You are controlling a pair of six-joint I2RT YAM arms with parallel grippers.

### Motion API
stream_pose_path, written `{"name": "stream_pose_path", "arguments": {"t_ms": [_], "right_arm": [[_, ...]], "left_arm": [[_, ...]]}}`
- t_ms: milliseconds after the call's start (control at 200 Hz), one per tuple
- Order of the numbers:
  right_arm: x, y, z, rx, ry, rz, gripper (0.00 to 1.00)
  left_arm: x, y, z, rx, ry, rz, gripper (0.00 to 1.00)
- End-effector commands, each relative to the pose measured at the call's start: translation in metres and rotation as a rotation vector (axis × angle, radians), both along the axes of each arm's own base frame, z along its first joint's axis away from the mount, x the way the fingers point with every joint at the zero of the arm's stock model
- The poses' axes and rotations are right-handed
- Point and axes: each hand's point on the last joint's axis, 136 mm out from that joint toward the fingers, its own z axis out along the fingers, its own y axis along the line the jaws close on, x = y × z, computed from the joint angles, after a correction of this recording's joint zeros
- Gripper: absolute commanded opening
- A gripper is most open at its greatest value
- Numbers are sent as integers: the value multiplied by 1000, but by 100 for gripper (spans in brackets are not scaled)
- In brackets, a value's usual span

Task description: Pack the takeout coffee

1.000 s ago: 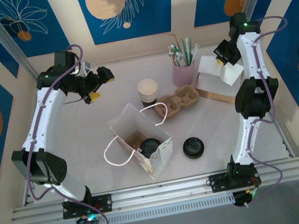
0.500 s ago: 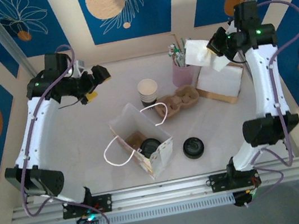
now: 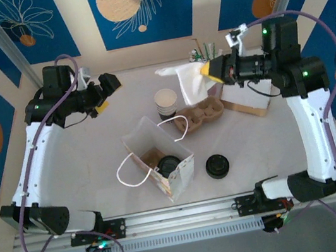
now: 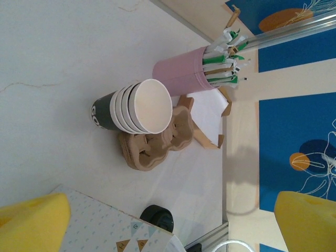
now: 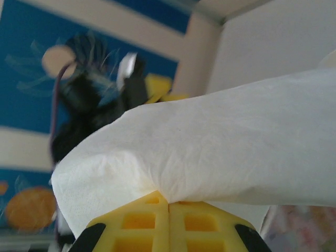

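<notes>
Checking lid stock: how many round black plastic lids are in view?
2: one round black plastic lid sits inside the white paper bag; the other black lid lies on the table right of the bag. More may be hidden in the bag.

Right gripper (image 3: 210,69) swung its napkin (image 3: 181,80) leftward.

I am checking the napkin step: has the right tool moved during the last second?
Yes. The right tool, shut on a white napkin, has moved left, from over the napkin stack to over the pink straw cup.
</notes>
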Motion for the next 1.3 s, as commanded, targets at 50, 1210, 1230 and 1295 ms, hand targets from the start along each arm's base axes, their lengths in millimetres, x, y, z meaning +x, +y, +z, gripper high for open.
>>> {"name": "stream_pose_path", "arguments": {"t_ms": [50, 1210, 1230, 1295], "right_arm": [[-61, 41, 6, 94, 76, 280, 0], [-113, 135, -81, 67, 388, 683, 0], [-113, 135, -81, 68, 391, 682, 0], [-115, 137, -82, 67, 397, 695, 0]], "left_arm": [[1, -2, 5, -11, -32, -8, 100], [-32, 12, -6, 37, -15, -6, 100], [-32, 12, -6, 36, -16, -8, 100], [-31, 12, -7, 36, -14, -6, 100]]}}
